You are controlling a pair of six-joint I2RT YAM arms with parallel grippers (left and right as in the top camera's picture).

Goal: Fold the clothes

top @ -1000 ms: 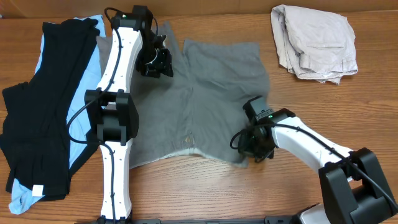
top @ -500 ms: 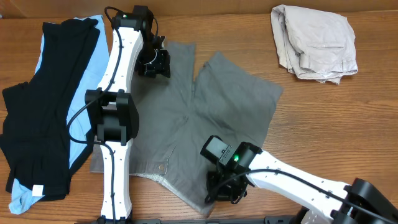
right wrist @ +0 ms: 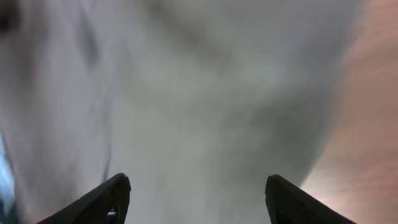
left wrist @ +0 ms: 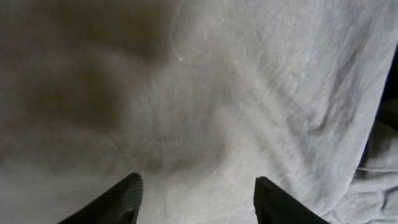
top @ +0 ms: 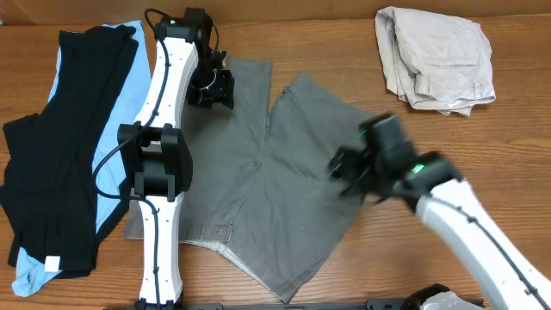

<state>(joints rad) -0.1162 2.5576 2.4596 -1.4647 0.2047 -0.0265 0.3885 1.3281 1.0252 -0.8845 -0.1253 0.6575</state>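
Overhead shows grey shorts (top: 275,189) spread unfolded in the middle of the tabletop (top: 336,34); left fingers (left wrist: 127,193) and right fingers (right wrist: 115,193) hang wide, empty. Next, probably: grip one leg, fold across.

The left arm (top: 164,103) stretches far forward, the left gripper (top: 212,87) pointing down with fingers (left wrist: 127,196) spread wide. The right arm (top: 465,224) angles inward, blurred; the right gripper (top: 346,169) also gapes, holding nothing.

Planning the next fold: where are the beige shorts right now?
Overhead view: the beige shorts lie folded at the far right of the table, apart from the grey shorts spread mid-table.
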